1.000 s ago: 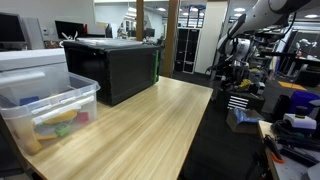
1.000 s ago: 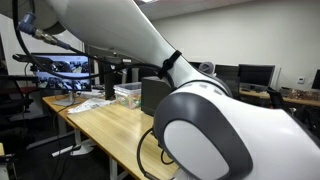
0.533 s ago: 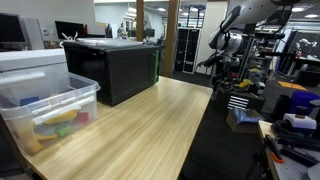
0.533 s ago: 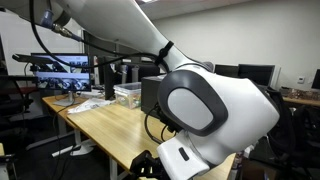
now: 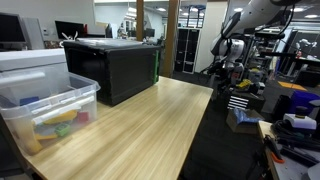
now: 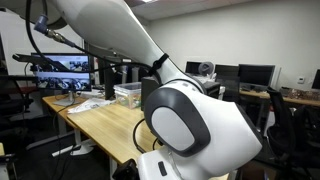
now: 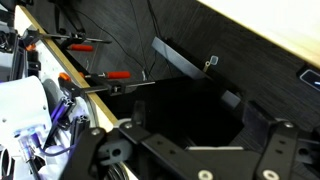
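**A:** Where is the gripper (image 5: 221,62)?

**B:** Off the bench (image 5: 150,130) altogether. In an exterior view it hangs in the air past the far right corner. It sits at the end of the arm (image 5: 250,14), which comes down from the upper right.

**A:** Is the pincer holding anything?

**B:** No. In the wrist view its fingers (image 7: 275,150) stand wide apart along the bottom, with nothing between them.

**A:** What lies closest to it?

**B:** A red-handled clamp (image 7: 118,75), lying below it among dark clutter and clear of the fingers. Another red-handled tool (image 7: 80,41) lies farther out. The bench's edge cuts across the upper right of that view.

**A:** And on the bench itself?

**B:** A black box (image 5: 115,68) sits toward the far left corner. A clear bin (image 5: 55,108) with coloured pieces inside stands at the near left corner. Both are well apart from the gripper.

**A:** Do both exterior views show it?

**B:** No. In an exterior view the arm's white joint (image 6: 190,125) fills most of the frame and the gripper is hidden.
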You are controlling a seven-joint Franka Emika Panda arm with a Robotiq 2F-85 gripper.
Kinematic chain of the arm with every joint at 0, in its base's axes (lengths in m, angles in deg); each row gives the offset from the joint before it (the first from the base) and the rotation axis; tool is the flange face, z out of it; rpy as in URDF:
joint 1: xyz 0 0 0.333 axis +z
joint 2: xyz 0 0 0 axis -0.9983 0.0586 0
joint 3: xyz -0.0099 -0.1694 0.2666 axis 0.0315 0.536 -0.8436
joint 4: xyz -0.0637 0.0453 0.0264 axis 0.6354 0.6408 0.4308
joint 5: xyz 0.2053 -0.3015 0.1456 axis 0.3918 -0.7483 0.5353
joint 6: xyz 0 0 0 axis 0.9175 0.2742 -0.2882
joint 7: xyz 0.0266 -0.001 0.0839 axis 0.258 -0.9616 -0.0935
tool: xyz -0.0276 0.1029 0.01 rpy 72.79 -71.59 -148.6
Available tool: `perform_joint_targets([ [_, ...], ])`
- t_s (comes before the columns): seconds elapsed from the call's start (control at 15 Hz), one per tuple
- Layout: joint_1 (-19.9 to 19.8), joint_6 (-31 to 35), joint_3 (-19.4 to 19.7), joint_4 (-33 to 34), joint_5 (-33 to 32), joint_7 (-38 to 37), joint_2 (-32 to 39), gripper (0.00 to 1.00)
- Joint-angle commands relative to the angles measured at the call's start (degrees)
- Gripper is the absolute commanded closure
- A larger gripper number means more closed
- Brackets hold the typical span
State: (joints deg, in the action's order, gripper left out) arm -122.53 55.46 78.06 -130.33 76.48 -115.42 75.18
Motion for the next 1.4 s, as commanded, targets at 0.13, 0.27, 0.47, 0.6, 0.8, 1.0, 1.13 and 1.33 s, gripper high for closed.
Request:
perform_joint_targets([
  [0.13,0.69,1.54,-0.42,-2.53,0.10,-0.60,-0.68,0.00],
  [0.27,0.65,1.35,-0.70,-2.02,0.31,-0.60,-0.05,0.00],
  [0.47,0.77,1.07,-1.27,-0.25,-0.24,-0.27,3.23,0.00],
  [0.6,1.22,1.19,-1.58,0.34,-0.25,-0.18,4.48,0.00],
  [0.8,1.02,0.80,-1.97,2.20,0.42,-0.61,5.95,0.00],
  [1.0,1.07,0.91,-2.19,3.13,0.52,-0.72,6.43,0.00],
  [1.13,1.06,0.83,-2.35,3.63,0.48,-0.64,6.67,0.00],
  [1.33,1.29,0.64,-2.44,3.80,0.12,-0.65,6.93,0.00],
])
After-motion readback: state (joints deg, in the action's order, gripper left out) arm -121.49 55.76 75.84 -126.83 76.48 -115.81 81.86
